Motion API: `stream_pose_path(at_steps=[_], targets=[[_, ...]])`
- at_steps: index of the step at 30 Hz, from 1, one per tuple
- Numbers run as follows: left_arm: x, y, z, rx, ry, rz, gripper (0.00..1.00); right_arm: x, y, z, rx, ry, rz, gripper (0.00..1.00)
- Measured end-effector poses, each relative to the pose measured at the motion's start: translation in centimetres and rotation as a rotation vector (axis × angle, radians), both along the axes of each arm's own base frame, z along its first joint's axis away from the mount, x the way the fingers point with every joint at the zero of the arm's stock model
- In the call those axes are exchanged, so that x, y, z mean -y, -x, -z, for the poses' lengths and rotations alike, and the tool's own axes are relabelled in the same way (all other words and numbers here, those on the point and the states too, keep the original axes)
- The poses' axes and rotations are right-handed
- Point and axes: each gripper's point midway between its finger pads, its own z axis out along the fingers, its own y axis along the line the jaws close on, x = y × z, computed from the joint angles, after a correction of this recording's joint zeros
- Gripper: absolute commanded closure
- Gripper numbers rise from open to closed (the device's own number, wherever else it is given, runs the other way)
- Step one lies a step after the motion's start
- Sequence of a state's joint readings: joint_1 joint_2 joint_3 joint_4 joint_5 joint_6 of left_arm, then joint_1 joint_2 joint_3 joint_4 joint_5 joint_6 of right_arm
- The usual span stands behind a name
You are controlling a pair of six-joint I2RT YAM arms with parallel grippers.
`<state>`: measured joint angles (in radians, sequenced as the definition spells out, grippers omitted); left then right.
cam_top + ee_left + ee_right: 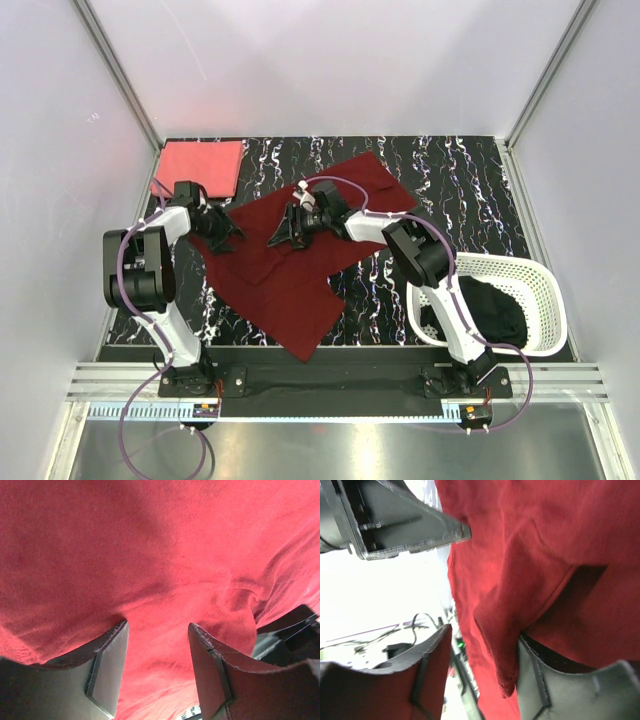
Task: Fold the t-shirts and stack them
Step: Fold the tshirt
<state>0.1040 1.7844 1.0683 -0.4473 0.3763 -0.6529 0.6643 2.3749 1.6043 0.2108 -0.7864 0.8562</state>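
Top external view: maroon t-shirt point(290, 270), spread; left gripper point(157, 626) parted, tips pressed on cloth, seemingly anchoring; right gripper point(485, 632) half-parted, hem between fingers, seemingly for folding.

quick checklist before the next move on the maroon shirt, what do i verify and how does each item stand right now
1. Maroon t-shirt spread on the table: ok, though skewed and wrinkled.
2. Left gripper down on the cloth: ok, shirt fills its view.
3. Right gripper has cloth in its gap: ok, a hemmed edge hangs between the fingers.
4. Cloth clamped: not ok, both sets of jaws stand apart.
5. Coral t-shirt folded flat at the far left corner, ready to stack on: ok.
6. Black t-shirt out of the way in the white basket: ok.
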Motion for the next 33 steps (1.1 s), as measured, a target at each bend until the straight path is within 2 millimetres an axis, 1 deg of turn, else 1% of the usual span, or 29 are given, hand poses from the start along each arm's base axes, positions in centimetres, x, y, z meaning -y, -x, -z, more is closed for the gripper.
stream_pose_path(at_steps=[2, 4, 5, 6, 7, 9, 11, 12, 14, 15, 16, 17, 19, 21, 23, 25, 30, 33], targets=[[-0.1, -0.2, 0.0, 0.001, -0.006, 0.002, 0.44, -0.1, 0.4, -0.2, -0.039, -0.011, -0.003, 0.42], [-0.2, -0.2, 0.0, 0.002, -0.010, 0.003, 0.44, -0.4, 0.2, -1.1, -0.055, -0.031, 0.000, 0.41], [-0.3, -0.2, 0.0, 0.002, -0.013, 0.003, 0.44, -0.7, -0.1, -1.9, -0.064, -0.044, 0.006, 0.41], [-0.5, -0.2, 0.0, -0.001, -0.017, 0.005, 0.44, -1.2, -0.5, -3.0, -0.072, -0.067, 0.013, 0.40], [-0.6, -0.3, 0.0, -0.004, -0.023, 0.007, 0.44, -1.9, -1.2, -4.5, -0.075, -0.104, 0.015, 0.40], [-1.0, -0.5, -0.1, -0.003, -0.038, 0.010, 0.44, -4.0, -3.3, -7.6, -0.049, -0.203, 0.018, 0.35], [-1.6, -1.0, -0.4, 0.007, -0.061, 0.014, 0.44, -5.8, -5.3, -10.6, -0.042, -0.313, 0.027, 0.33], [-2.0, -1.3, -0.7, 0.015, -0.075, 0.016, 0.44, -6.3, -5.9, -11.7, -0.045, -0.358, 0.033, 0.33], [-2.7, -2.1, -1.4, 0.036, -0.106, 0.019, 0.44, -6.6, -6.4, -12.5, -0.087, -0.398, 0.054, 0.32], [-3.0, -2.4, -1.7, 0.047, -0.114, 0.022, 0.44, -6.6, -6.4, -12.4, -0.111, -0.396, 0.061, 0.31], [-3.3, -2.8, -2.2, 0.061, -0.123, 0.025, 0.44, -6.5, -6.4, -11.8, -0.123, -0.385, 0.068, 0.31], [-3.4, -3.2, -2.6, 0.075, -0.127, 0.028, 0.44, -6.2, -6.1, -11.0, -0.143, -0.358, 0.079, 0.30], [-3.7, -3.8, -3.2, 0.098, -0.135, 0.032, 0.44, -5.3, -5.4, -8.7, -0.171, -0.283, 0.098, 0.27], [-3.9, -4.1, -3.5, 0.110, -0.136, 0.034, 0.44, -4.3, -4.4, -6.6, -0.180, -0.200, 0.104, 0.25], [-3.9, -4.0, -3.4, 0.107, -0.130, 0.037, 0.44, -3.5, -3.8, -5.3, -0.175, -0.136, 0.103, 0.24], [-3.8, -4.0, -3.2, 0.102, -0.124, 0.041, 0.44, -2.9, -3.4, -4.9, -0.152, -0.098, 0.091, 0.23], [-3.5, -3.9, -3.1, 0.102, -0.108, 0.049, 0.44, -2.0, -2.6, -4.7, -0.081, -0.060, 0.059, 0.22], [-3.4, -3.9, -3.2, 0.105, -0.099, 0.055, 0.44, -1.7, -2.2, -3.8, -0.058, -0.039, 0.042, 0.22]])
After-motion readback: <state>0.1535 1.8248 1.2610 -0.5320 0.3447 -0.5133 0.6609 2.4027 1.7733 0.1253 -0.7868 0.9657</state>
